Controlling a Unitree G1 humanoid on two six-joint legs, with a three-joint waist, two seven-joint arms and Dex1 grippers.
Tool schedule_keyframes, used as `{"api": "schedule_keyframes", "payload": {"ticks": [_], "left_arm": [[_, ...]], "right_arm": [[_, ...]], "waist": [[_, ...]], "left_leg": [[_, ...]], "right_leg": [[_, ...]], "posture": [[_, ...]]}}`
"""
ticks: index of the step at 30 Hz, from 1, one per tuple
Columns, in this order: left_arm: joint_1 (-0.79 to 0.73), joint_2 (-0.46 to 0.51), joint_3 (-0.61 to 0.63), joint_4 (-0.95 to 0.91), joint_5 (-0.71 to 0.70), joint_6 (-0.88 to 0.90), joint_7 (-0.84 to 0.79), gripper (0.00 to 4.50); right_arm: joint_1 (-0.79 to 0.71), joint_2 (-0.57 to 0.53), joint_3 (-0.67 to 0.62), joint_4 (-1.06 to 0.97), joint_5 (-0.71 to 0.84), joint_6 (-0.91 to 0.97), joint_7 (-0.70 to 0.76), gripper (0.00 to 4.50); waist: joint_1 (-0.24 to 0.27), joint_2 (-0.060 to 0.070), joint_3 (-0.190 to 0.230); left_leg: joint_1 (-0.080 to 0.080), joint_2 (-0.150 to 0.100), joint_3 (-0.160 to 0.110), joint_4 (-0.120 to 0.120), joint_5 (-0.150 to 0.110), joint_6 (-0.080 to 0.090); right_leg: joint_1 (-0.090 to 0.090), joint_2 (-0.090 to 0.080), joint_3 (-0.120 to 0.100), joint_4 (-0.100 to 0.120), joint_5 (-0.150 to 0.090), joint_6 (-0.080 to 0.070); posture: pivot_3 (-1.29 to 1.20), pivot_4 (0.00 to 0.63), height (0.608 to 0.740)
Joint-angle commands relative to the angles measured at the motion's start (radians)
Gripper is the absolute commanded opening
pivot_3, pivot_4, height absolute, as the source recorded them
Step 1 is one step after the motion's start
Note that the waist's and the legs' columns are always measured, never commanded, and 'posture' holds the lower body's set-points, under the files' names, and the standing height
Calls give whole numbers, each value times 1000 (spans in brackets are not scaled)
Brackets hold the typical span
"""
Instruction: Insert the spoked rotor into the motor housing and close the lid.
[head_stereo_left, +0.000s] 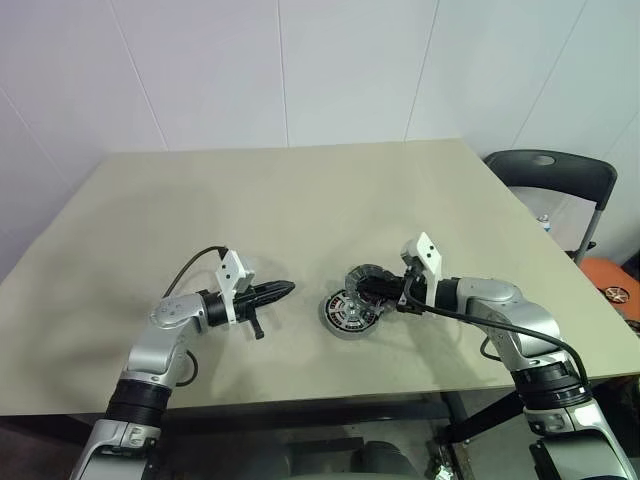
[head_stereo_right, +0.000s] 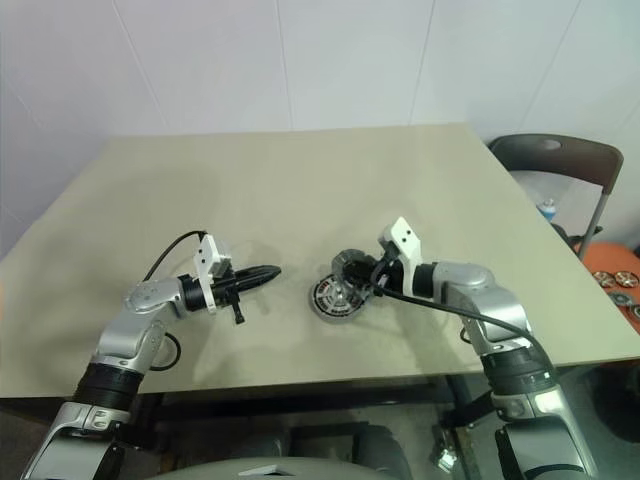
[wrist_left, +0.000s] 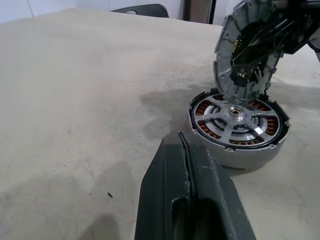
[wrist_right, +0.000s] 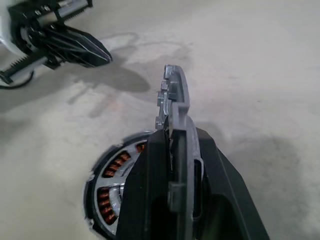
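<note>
Lid (wrist_left: 246, 47) stands on its edge at upper right of the left wrist view, pinched by the right gripper (head_stereo_left: 378, 290) just above the motor housing (wrist_left: 239, 129), where the spoked rotor (wrist_left: 235, 119) already sits. It should be tilted flat, centred over the hub, then lowered. Left gripper (head_stereo_left: 277, 291) is closed on nothing.

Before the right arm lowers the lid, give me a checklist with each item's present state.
1. Right claw shut on the lid: ok, gripped edge-on.
2. Spoked rotor seated in the motor housing: ok, spokes lie over the copper windings.
3. Lid level with the housing: not ok, it stands tilted on edge above the far rim.
4. Lid centred over the hub: not ok, it is off-centre.
5. Left claw away from the housing: ok, shut and apart above the table.
</note>
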Motion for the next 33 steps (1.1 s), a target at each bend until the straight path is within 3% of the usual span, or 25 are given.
{"api": "schedule_keyframes", "payload": {"ticks": [1,7,14,27,33], "left_arm": [[-14,2,5,-3,7,-21,6,0],[-13,2,4,4,13,-22,7,0],[-12,-3,2,14,19,-25,6,0],[-20,-3,-2,30,23,-28,0,0],[-22,-5,-2,35,25,-29,4,0]], "right_arm": [[-22,-2,-45,-44,30,-14,1,128],[-43,-1,-95,-18,48,-29,-9,128],[-31,16,-104,34,-37,-177,-77,128],[-47,2,-6,152,-313,-445,-206,128],[-26,27,25,89,-316,-406,-184,2123]], "waist": [[0,0,0],[1,0,0],[0,0,0],[0,0,0],[-2,0,0]], "left_leg": [[0,0,0,0,0,0],[0,0,0,0,0,0],[-1,0,0,-1,0,0],[0,-1,0,-1,0,0],[0,-1,0,-1,0,0]], "right_leg": [[0,0,0,0,0,0],[0,0,0,-1,0,0],[0,0,0,-1,0,0],[-1,0,0,0,0,0],[0,0,0,0,0,0]], "posture": [[0,0,740],[0,0,740],[0,0,740],[0,0,740],[0,0,740]]}}
